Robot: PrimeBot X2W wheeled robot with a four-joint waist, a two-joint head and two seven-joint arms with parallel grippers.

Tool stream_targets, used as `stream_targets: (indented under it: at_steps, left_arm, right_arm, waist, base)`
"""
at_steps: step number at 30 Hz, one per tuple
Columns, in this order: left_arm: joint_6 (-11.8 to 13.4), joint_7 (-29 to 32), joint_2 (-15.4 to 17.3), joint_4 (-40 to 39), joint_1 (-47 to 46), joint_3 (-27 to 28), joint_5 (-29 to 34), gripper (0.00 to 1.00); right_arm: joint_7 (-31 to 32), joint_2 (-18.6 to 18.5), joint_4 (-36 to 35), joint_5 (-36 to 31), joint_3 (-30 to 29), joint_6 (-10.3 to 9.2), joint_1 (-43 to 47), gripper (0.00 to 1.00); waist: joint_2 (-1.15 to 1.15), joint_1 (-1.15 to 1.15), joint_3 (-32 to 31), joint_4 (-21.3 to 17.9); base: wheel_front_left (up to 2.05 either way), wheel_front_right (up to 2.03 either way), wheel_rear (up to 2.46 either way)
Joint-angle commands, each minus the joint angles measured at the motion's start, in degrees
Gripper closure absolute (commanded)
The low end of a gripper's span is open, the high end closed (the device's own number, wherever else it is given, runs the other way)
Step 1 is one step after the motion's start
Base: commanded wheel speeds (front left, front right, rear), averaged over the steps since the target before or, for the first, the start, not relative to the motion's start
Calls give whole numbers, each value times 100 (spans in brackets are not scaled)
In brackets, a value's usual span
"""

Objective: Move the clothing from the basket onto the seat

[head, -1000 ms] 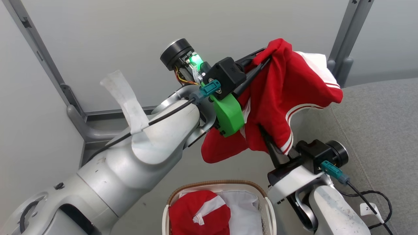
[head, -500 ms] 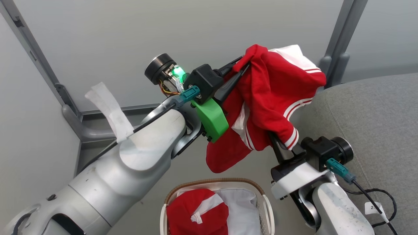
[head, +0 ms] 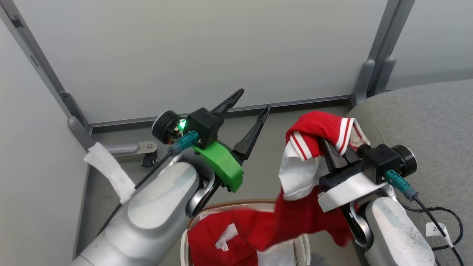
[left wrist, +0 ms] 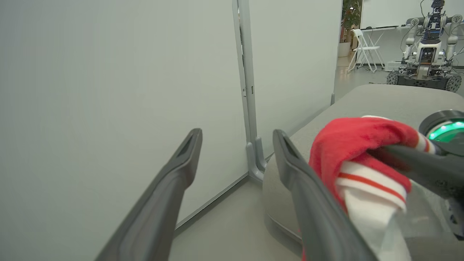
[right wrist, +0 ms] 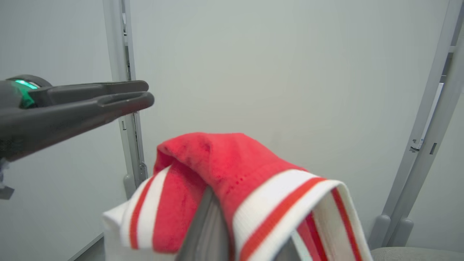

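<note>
Grey seat (head: 425, 122) sits just right of the right end effector (head: 332, 153), which pinches a garment (head: 314, 133) trailing down into the basket (head: 303, 240) below, where more clothing (head: 221, 236) waits, while the left end effector (head: 253, 99) is spread, holding nothing.

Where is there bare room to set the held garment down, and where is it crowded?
Free: the seat, grey cushion bare from its rounded edge beside the right gripper back to the wall panels, apart from a black cable at its near corner. Crowded: above the basket, where the held garment hangs over more red clothing.
</note>
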Motion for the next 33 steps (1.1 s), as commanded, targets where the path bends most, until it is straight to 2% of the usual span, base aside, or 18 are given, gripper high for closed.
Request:
stream_targets:
  at_steps: [1,12,23,28,33]
  left_arm:
    - [19,-25,-8,-98,247,121,32,0]
    - [-142,-18,-137,-523,1985,1005,645,0]
    - [-275,-19,-391,-451,2635,1433,1172,0]
    - [-302,-18,-475,-508,2737,1609,1378,0]
    - [-317,-18,-560,-543,2849,1723,1520,0]
  right_arm:
    - [-14,-19,-28,-76,-63,-4,-68,100]
    - [-14,-18,-83,-331,-624,-4,144,100]
    - [-14,-19,-94,-456,-785,-4,145,100]
    - [-14,-19,-98,-530,-792,-4,75,100]
    - [-14,-17,-117,-578,-860,-5,119,100]
  waist:
    - [0,0,14,6]
    - [0,0,17,-57]
    - [0,0,53,-285]
    - [0,0,128,-605]
    - [0,0,248,-1125]
  base:
    - [0,0,0]
    - [0,0,0]
    - [0,0,0]
    - [0,0,0]
    - [0,0,0]
